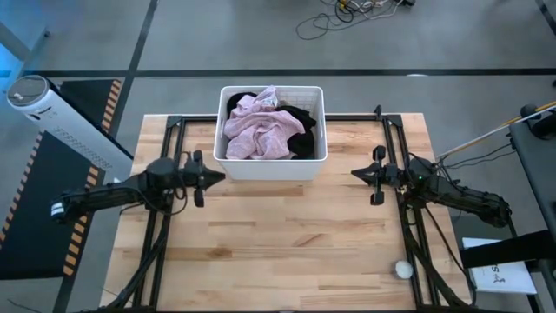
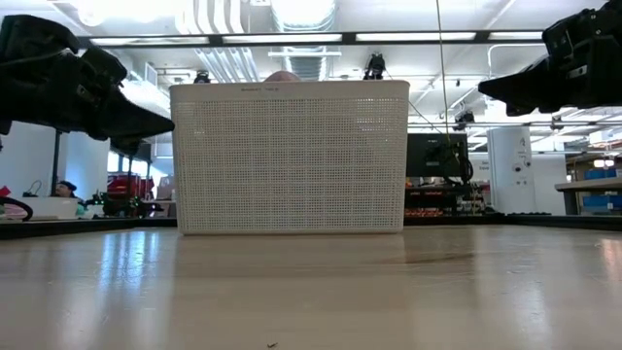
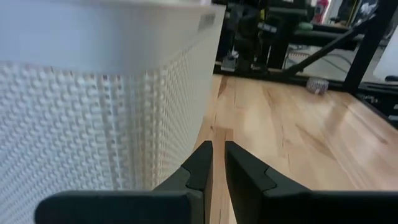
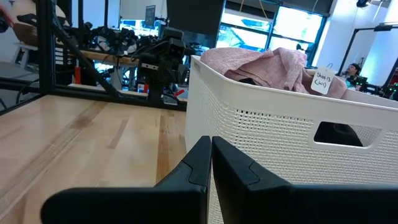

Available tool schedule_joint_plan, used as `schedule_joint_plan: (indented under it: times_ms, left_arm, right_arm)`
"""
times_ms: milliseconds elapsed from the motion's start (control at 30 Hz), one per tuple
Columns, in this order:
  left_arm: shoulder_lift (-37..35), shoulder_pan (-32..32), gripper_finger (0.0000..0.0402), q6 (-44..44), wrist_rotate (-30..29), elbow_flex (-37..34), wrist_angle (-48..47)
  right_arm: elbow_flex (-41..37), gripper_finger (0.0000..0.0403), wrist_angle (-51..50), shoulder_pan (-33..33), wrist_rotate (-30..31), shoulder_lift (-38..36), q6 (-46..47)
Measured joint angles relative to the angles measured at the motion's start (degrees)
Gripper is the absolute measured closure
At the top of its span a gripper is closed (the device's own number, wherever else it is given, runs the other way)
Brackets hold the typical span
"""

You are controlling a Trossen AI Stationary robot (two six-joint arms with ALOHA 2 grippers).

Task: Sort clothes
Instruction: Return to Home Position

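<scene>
Clothes lie heaped in the white lattice basket at the middle of the worktop's far edge. The pale pink shirt is on top, with black pieces beside it. My left jaws hover just beside the basket's near left corner, almost clenched with a thin slit between them, grasping nothing. My right jaws hover near its near right corner, apart from it, clenched on nothing.
</scene>
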Motion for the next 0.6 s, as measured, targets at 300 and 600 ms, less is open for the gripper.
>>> schedule_joint_plan:
  times_ms: [300,600]
  left_arm:
    - [-4.3,0.0,0.0374,0.0,0.0,0.0,0.0]
    - [-5.8,0.0,0.0379,0.0,0.0,0.0,0.0]
  right_arm:
    - [0.0,0.0403,0.0,0.0,0.0,0.0,0.0]
    - [0.0,0.0403,0.0,0.0,0.0,0.0,0.0]
